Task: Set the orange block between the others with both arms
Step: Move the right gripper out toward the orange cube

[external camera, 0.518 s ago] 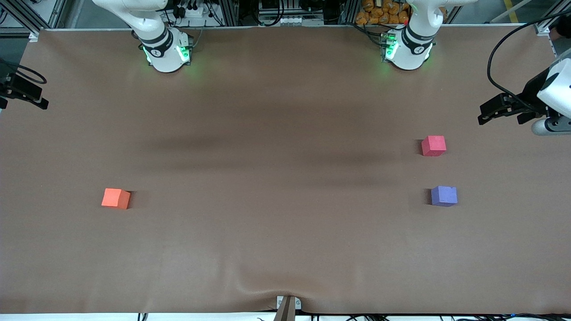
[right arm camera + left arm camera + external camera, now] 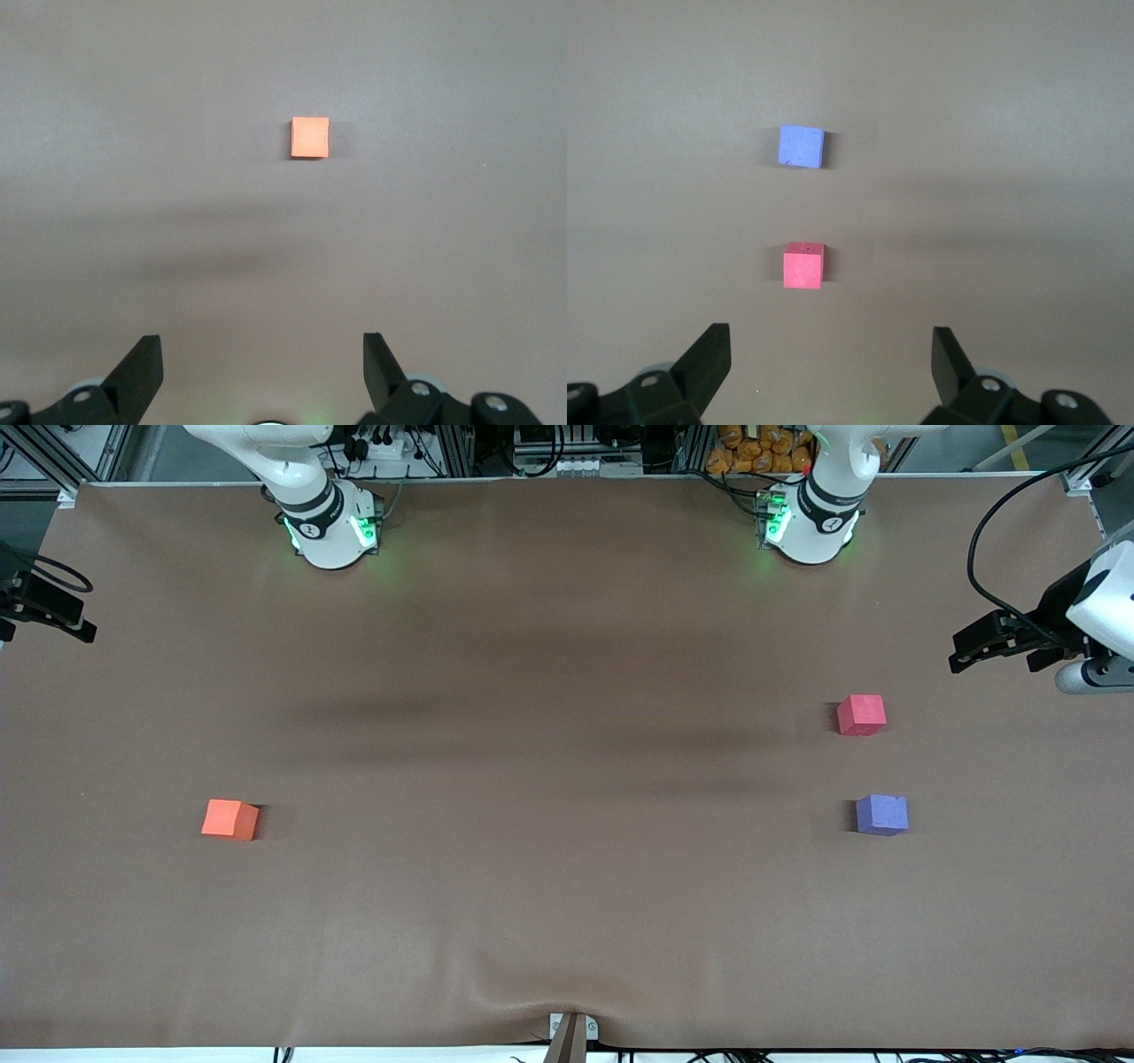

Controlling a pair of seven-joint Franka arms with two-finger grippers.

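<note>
The orange block lies alone on the brown table toward the right arm's end. Toward the left arm's end stand the others: a pink-red cube and, nearer to the front camera, a purple-blue cube, with a bare gap between them. My left gripper hangs open high over bare table, with both cubes ahead of it. My right gripper is open too, high over bare table short of the orange block. Neither holds anything. Both hands are at the side edges of the front view.
The arms' bases glow green along the table's edge farthest from the front camera. My black right gripper juts in at the right arm's end and my white-and-black left arm at the left arm's end. The cloth wrinkles by a bracket.
</note>
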